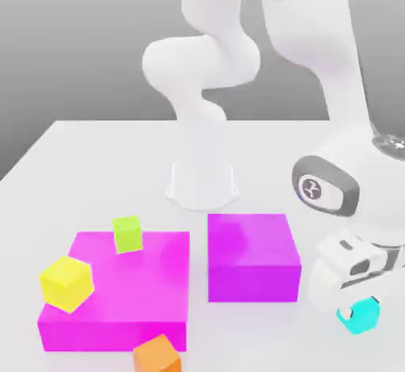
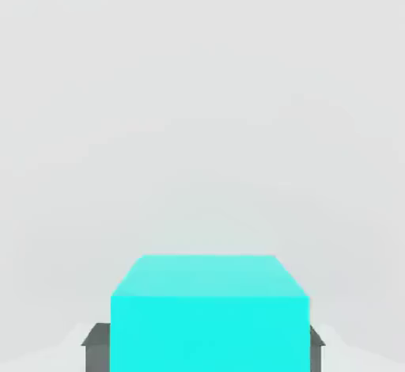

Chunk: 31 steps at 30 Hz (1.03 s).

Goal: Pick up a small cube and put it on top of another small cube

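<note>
A small cyan cube (image 1: 360,315) sits low over the white table at the exterior view's right front, and my gripper (image 1: 357,302) is shut on it from above. In the hand view the cyan cube (image 2: 210,315) lies between two dark grey fingers (image 2: 96,345), which press against its sides. Other small cubes lie to the exterior view's left. A lime green cube (image 1: 127,233) and a tilted yellow cube (image 1: 66,283) rest on a flat magenta block (image 1: 126,299). An orange cube (image 1: 157,354) lies at that block's front edge.
A second, taller magenta block (image 1: 253,258) stands in the middle, just left of my hand in the exterior view. The arm's white base (image 1: 202,180) rises behind it. The white table (image 1: 95,157) runs bare toward the back left.
</note>
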### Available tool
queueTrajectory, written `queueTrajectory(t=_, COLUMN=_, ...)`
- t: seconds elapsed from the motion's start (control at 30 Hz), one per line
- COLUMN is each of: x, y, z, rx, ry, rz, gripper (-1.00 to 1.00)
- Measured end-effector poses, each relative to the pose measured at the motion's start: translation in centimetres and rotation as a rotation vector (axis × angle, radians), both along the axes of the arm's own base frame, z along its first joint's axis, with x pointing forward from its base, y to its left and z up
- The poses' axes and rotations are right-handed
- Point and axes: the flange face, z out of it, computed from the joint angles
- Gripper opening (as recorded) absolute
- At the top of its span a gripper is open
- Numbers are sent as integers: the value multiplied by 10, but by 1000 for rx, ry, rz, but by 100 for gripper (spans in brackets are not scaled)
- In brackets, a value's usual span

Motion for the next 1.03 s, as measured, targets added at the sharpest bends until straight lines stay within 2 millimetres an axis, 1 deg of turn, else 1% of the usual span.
queueTrajectory(t=0.03, x=1, y=0, z=9, rx=1, ry=-1, rz=-1, gripper=-100)
queueTrajectory(t=0.13, x=1, y=0, z=43, rx=0, ry=0, rz=-1, gripper=-100)
queueTrajectory(t=0.17, x=4, y=-7, z=54, rx=-4, ry=-1, rz=-31, gripper=-100)
queueTrajectory(t=0.2, x=13, y=-23, z=61, rx=-11, ry=-2, rz=-103, gripper=-100)
queueTrajectory(t=0.3, x=41, y=-83, z=78, rx=-31, ry=-7, rz=-363, gripper=-100)
queueTrajectory(t=0.37, x=54, y=-123, z=88, rx=-39, ry=-10, rz=-537, gripper=-100)
queueTrajectory(t=0.5, x=68, y=-207, z=109, rx=-48, ry=-13, rz=-886, gripper=-100)
queueTrajectory(t=0.57, x=68, y=-261, z=120, rx=-48, ry=-13, rz=-1086, gripper=-100)
queueTrajectory(t=0.67, x=57, y=-345, z=139, rx=-41, ry=-11, rz=-1411, gripper=-100)
queueTrajectory(t=0.77, x=32, y=-422, z=158, rx=-24, ry=-6, rz=-1738, gripper=-100)
queueTrajectory(t=0.8, x=23, y=-444, z=160, rx=-17, ry=-4, rz=-1846, gripper=-100)
queueTrajectory(t=0.83, x=15, y=-463, z=155, rx=-8, ry=-2, rz=-1953, gripper=-100)
queueTrajectory(t=0.87, x=6, y=-480, z=145, rx=-4, ry=0, rz=-2029, gripper=-100)
queueTrajectory(t=0.9, x=4, y=-483, z=132, rx=-1, ry=0, rz=-2055, gripper=-100)
queueTrajectory(t=0.93, x=11, y=-470, z=123, rx=0, ry=1, rz=-2031, gripper=100)
queueTrajectory(t=1.03, x=11, y=-470, z=123, rx=0, ry=1, rz=-2031, gripper=100)
